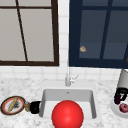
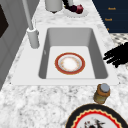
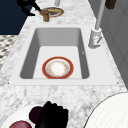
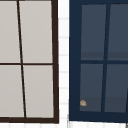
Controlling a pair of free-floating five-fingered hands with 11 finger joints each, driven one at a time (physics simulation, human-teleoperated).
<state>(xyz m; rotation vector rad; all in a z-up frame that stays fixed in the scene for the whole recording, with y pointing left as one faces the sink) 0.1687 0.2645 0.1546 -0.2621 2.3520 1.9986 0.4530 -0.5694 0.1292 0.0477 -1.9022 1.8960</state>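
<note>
A red ball point(image 1: 67, 115) sits closest, at the sink's point(image 1: 45, 97) 6 o'clock, and at the sink's 9 o'clock the left hand point(image 1: 35, 107) hangs with its fingers straight and spread, a short gap away from a small lidded jar point(image 1: 27, 106) that stands upright beside a patterned plate point(image 1: 3, 106). To take the jar well, I judge the fingers should close round its body below the lid, square on, so it neither tips nor slides onto that plate. At 3 o'clock the right hand point(image 1: 119, 96) is over a white plate point(image 1: 113, 106) of dark fruit point(image 1: 123, 108); whether it grips I cannot tell.
</note>
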